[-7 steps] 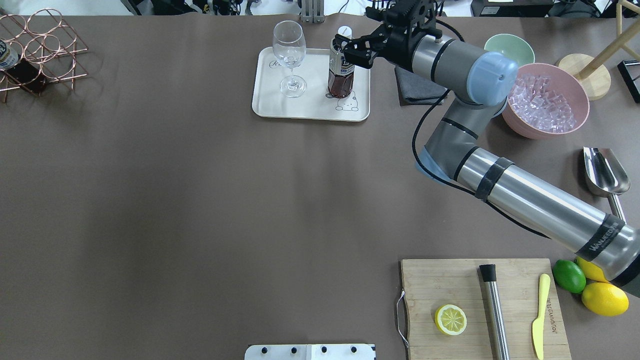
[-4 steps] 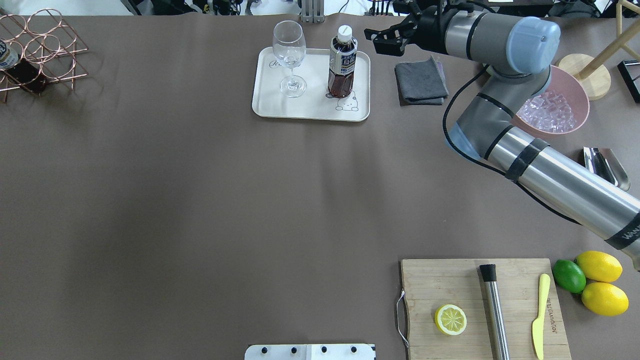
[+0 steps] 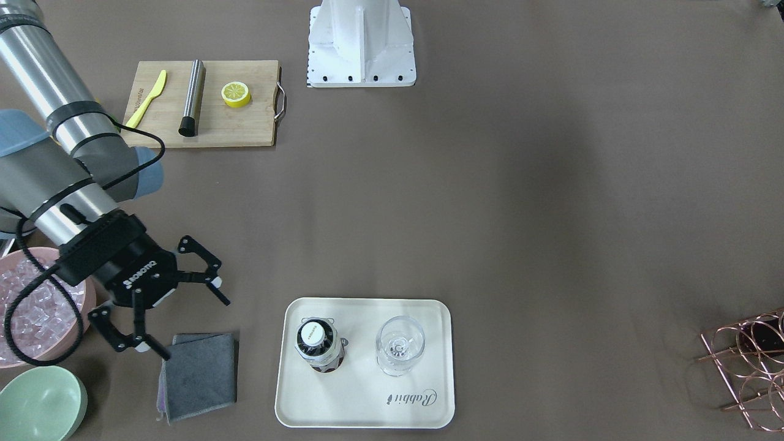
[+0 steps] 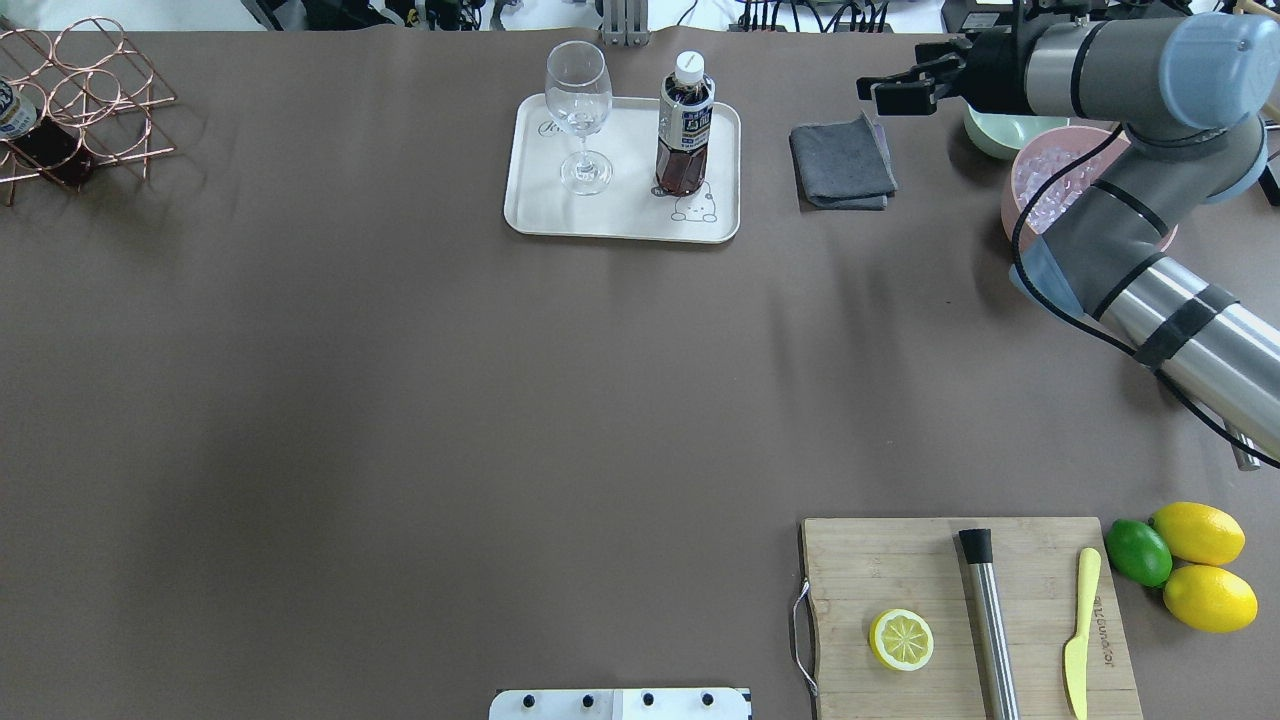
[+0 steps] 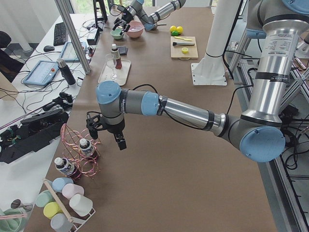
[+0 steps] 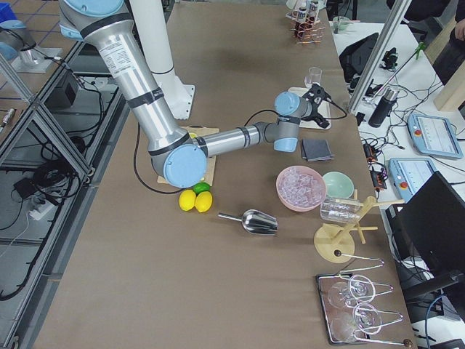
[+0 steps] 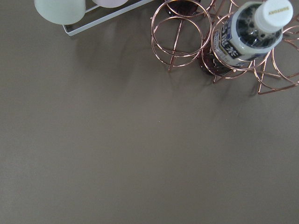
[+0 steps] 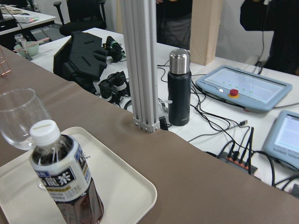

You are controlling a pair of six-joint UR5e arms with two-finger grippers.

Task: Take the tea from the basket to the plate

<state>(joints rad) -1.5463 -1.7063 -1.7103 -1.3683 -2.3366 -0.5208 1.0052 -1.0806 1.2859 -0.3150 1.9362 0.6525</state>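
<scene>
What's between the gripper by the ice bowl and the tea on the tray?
A folded grey cloth lies between the right gripper and the tea, seen in the overhead view.

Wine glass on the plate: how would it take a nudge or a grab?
Probably tippy: the glass has a wide bowl on a thin stem over a small foot. Likely fragile and slick, being clear and thin-walled, so a hard squeeze seems risky. It looks empty, so probably light; a push may slide it on the smooth plate toward the tea.
</scene>
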